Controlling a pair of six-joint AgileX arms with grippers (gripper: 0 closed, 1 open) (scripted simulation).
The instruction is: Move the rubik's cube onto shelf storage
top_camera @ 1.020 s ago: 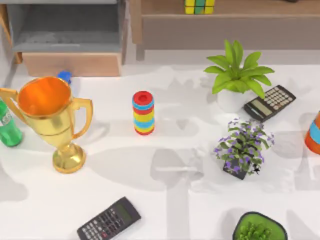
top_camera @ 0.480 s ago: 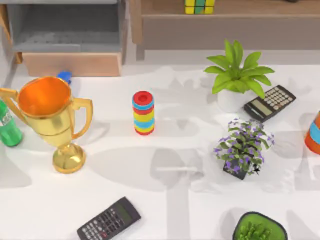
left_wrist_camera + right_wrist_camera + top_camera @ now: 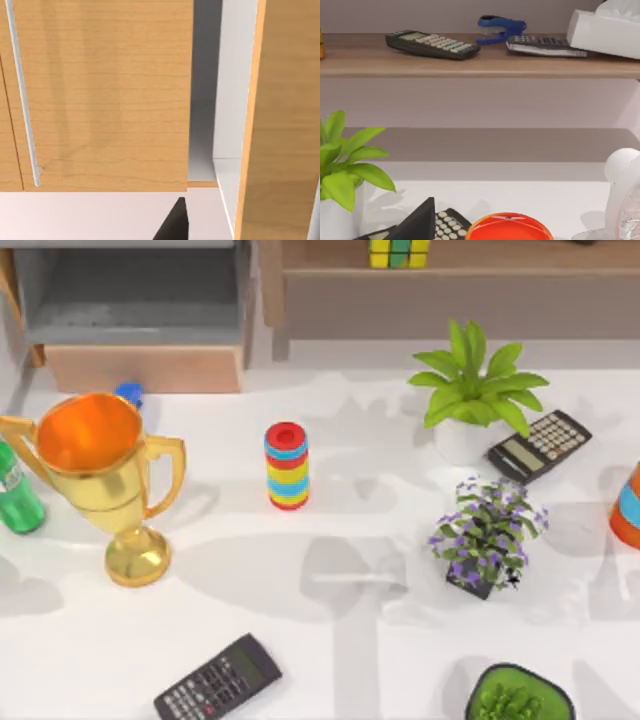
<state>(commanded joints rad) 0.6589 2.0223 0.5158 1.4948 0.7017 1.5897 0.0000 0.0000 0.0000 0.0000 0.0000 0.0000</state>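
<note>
The rubik's cube (image 3: 399, 252), yellow and green tiles with dark lines, rests on the long wooden board of the shelf storage (image 3: 500, 258) at the back of the table. No gripper is touching it. In the right wrist view the same shelf board (image 3: 480, 64) carries two calculators, a blue stapler and a white tissue box, and a dark part of my right gripper (image 3: 417, 224) shows at the lower edge. In the left wrist view a dark part of my left gripper (image 3: 174, 226) sits before light-wood cabinet fronts.
A striped ring stack (image 3: 287, 466) stands mid-table, with a gold trophy (image 3: 100, 475) and a green bottle (image 3: 15, 498) at the left. A grey-lined box unit (image 3: 135, 310) is at the back left. Two potted plants (image 3: 470, 390) (image 3: 487, 535), calculators (image 3: 540, 445) (image 3: 218, 680) and an orange object (image 3: 628, 508) crowd the right.
The arm shadow at the table's left edge has shrunk and shifted. The cube and the other objects have not moved.
</note>
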